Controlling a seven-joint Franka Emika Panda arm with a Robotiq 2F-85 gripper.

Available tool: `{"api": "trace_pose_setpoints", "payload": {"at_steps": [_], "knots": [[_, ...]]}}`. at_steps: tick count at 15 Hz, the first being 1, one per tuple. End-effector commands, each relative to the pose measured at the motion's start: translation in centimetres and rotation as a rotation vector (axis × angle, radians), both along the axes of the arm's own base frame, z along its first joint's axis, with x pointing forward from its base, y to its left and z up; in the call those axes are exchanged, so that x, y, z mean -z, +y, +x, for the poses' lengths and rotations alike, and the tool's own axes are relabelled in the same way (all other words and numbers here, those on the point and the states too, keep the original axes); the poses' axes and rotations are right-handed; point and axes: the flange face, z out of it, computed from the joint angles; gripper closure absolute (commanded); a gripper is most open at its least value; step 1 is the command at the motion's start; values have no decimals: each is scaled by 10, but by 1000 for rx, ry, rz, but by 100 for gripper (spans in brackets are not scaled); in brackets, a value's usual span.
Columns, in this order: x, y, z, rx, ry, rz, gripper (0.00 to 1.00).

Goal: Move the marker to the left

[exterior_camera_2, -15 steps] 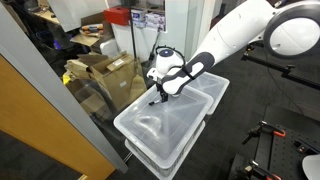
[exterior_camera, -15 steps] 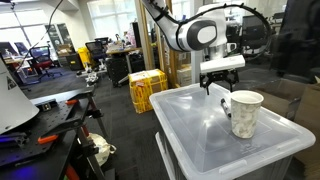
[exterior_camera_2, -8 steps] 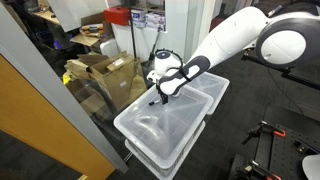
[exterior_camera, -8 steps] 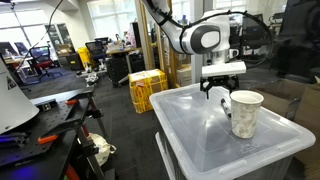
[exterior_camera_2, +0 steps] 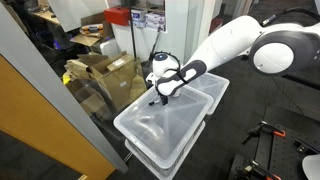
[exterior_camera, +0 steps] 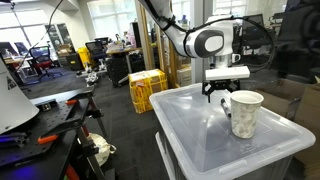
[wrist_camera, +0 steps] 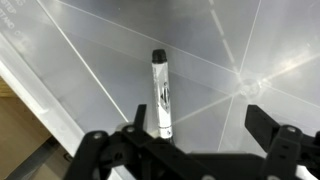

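Observation:
The marker, a slim stick with a black cap and a pale labelled barrel, lies flat on the clear plastic bin lid. In the wrist view my gripper is open. The marker's near end lies just inside its left finger, not gripped. In both exterior views the gripper hangs just above the lid, beside the white speckled cup. I can make out the marker in both exterior views.
The lid tops stacked clear bins with open floor around them. A yellow crate stands on the floor behind. Cardboard boxes sit next to the bins. A cluttered workbench is at one side.
The gripper has shifted slightly sideways and lower over the lid, closer to the cup. The marker and cup have not moved.

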Motion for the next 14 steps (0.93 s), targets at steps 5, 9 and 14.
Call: {"api": "trace_pose_setpoints", "payload": {"at_steps": [5, 9, 14], "knots": [[7, 2, 16, -63, 42, -7, 0], [12, 2, 20, -92, 54, -9, 0], [18, 2, 24, -121, 33, -15, 0]]}}
